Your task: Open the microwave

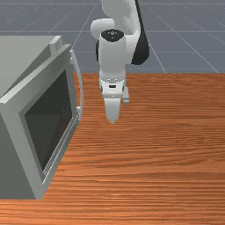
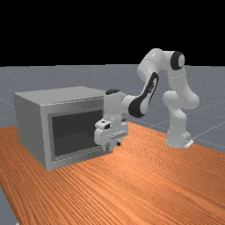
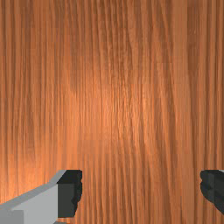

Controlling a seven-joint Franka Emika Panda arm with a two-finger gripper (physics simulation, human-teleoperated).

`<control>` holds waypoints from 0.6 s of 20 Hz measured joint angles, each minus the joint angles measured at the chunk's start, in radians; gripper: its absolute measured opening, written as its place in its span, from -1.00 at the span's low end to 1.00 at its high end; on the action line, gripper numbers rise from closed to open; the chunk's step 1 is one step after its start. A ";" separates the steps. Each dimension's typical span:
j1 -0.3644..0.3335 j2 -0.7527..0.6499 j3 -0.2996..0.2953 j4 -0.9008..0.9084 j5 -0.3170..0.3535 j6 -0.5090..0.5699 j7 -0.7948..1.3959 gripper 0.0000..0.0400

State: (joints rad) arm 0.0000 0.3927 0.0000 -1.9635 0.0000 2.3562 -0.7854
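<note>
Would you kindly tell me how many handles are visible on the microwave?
1: the curved handle, along the edge of the door at the front view's right. Others may be hidden on sides out of sight.

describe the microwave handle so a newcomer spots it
Find the big grey microwave at the front view's left. Its front holds a dark window. The handle is the slim pale bar by the edge nearest the pincer, bowed, unlike the straight frame.

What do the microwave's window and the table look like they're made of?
Window: dark, smooth and slightly glossy, probably tinted glass, though plastic is possible. Table: orange-brown wood by its streaky grain, with a soft sheen suggesting varnish.
</note>
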 joint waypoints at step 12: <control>0.013 -0.374 -0.125 -0.054 -0.063 -0.387 1.530 -0.96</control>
State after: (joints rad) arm 0.0132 0.0189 -0.1245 -2.0177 -0.0626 1.9695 0.7442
